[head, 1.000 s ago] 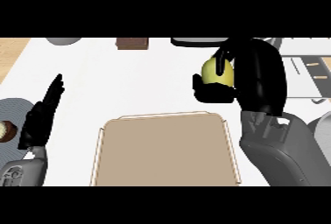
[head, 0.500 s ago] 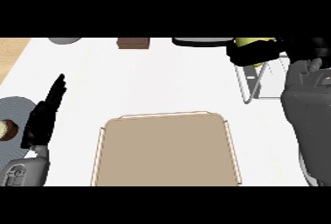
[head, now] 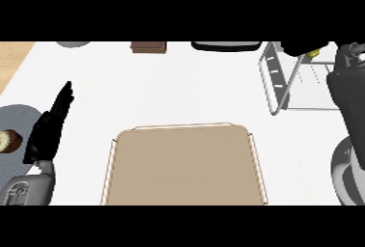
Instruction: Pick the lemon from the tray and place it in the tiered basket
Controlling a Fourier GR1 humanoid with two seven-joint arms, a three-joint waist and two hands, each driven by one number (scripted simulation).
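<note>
The tan tray (head: 185,166) lies at the lower middle of the white counter with nothing on it. At the top right stands the wire tiered basket (head: 279,79). My right hand (head: 302,47) is over the basket's far part, at the picture's upper edge, curled round the lemon (head: 314,52), of which only a yellow sliver shows. The grey right forearm runs down the right edge. My left hand (head: 49,128) rests open at the left, fingers pointing away from me, beside the tray.
A grey plate (head: 20,119) with a small brown item (head: 7,141) sits at the left edge. Along the far edge are a brown block (head: 148,47), a dark rounded object (head: 227,46) and a grey object (head: 73,44).
My right hand has carried the lemon further right and away, from the counter beside the basket to over the basket. The left hand has not moved.
</note>
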